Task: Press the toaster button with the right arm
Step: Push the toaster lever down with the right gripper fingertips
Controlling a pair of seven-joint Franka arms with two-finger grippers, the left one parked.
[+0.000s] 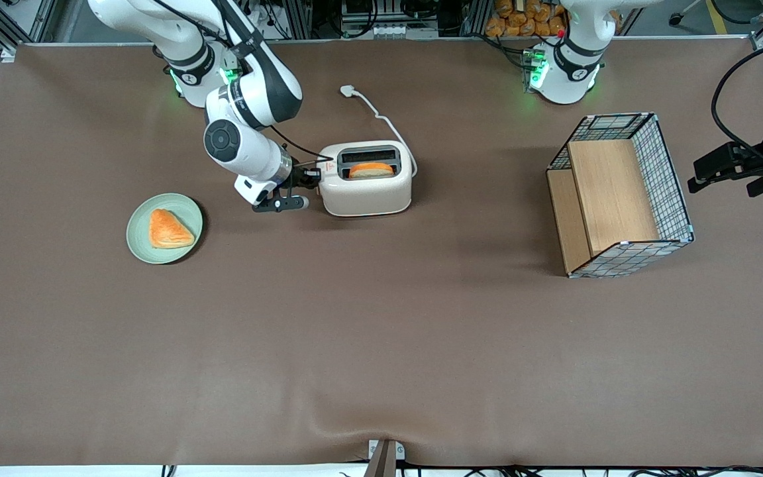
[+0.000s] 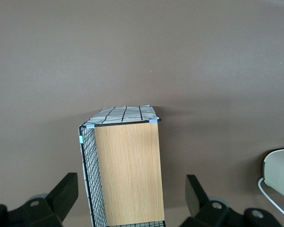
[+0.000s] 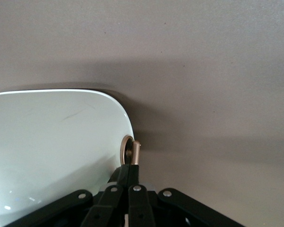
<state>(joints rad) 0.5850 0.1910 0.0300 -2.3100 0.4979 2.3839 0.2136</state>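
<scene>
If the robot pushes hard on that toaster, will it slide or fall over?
It probably won't tip: the toaster is low and wide, sitting flat on the brown table. It might slide a little, since nothing braces it. The hand, fingers together at the toaster button, pushes low on the narrow end, which favours sliding. The loose cord wouldn't hold it.

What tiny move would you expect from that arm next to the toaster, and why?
Probably a short push downward. The gripper, fingers shut, sits at the toaster's narrow end, its tips right at the toaster button. A slice of bread still stands high in a slot.
</scene>
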